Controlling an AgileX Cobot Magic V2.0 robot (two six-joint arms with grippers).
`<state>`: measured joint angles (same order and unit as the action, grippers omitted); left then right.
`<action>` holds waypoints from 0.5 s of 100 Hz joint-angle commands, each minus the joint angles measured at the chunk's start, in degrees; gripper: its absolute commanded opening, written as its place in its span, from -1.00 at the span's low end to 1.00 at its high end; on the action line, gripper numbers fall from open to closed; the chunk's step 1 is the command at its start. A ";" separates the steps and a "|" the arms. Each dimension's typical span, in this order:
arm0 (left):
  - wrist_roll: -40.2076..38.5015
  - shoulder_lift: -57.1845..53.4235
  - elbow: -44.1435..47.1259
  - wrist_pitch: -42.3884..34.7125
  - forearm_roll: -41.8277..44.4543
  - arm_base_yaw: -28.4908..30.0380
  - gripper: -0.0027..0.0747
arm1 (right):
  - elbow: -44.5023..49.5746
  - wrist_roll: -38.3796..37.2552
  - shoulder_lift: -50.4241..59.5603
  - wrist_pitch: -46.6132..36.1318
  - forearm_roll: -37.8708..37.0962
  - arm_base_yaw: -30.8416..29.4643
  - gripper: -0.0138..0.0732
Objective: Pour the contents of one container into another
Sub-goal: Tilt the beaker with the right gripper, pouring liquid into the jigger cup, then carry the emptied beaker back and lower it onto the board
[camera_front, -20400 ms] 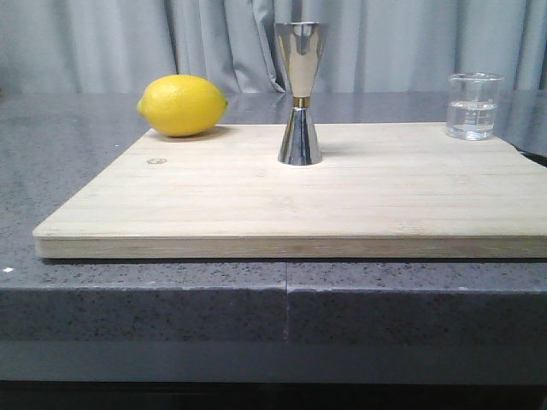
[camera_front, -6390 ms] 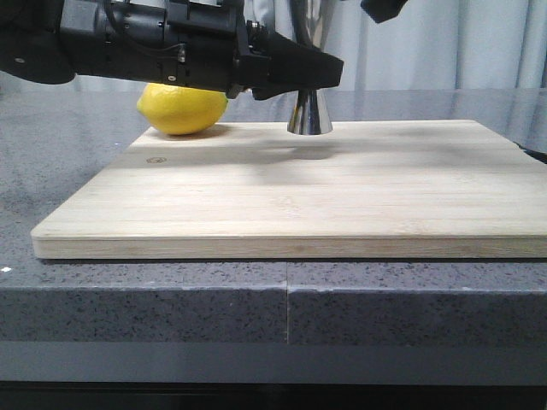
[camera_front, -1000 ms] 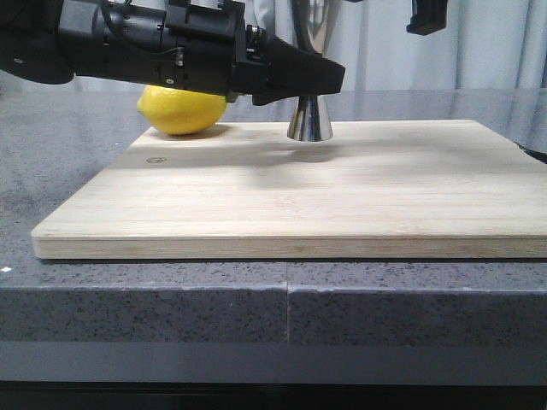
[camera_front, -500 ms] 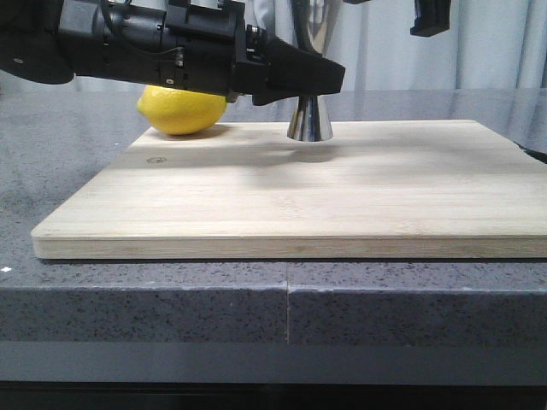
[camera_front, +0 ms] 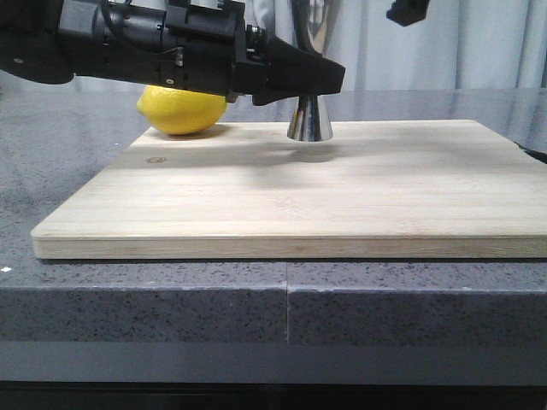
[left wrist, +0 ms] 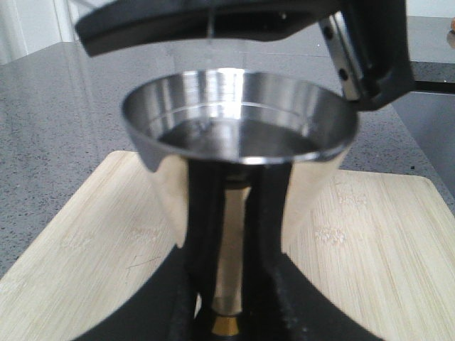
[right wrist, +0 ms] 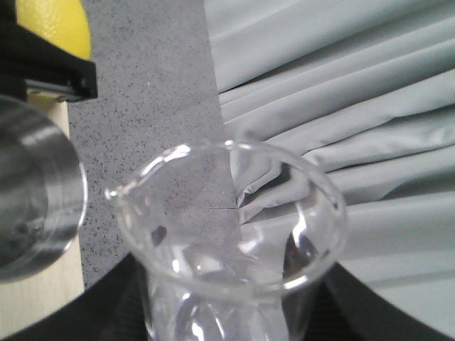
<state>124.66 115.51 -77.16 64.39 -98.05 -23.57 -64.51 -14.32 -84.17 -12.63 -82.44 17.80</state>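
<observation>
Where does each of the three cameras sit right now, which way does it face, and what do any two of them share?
Front view: low at the table edge, facing forward over the cutting board; shows the left arm, its left gripper at the jigger, and a bit of the right arm at top.
Left wrist view: on the left arm, facing the jigger's cup; black fingers flank its waist.
Right wrist view: on the right arm, looking into the glass beaker held by the right gripper.
Shared: jigger in all three; lemon in front and right wrist.
</observation>
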 commanded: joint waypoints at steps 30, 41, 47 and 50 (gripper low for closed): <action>-0.44 -2.94 -1.80 3.98 -3.92 -0.48 -0.83 | -1.37 -18.65 2.12 0.21 20.81 -5.51 -0.06; -0.44 -2.94 -1.80 3.98 -3.92 -0.48 -0.83 | 1.92 -26.76 2.12 -7.85 22.94 -10.32 -0.06; -0.44 -2.94 -1.80 3.98 -3.92 -0.48 -0.83 | 4.41 -29.45 2.12 -12.08 23.86 -13.10 -0.06; -0.44 -2.94 -1.80 3.98 -3.92 -0.48 -0.83 | 5.58 -30.33 2.12 -14.12 24.15 -14.24 -0.06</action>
<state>124.66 115.51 -77.16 64.39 -97.92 -23.57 -60.17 -40.38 -84.17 -18.43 -60.92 6.80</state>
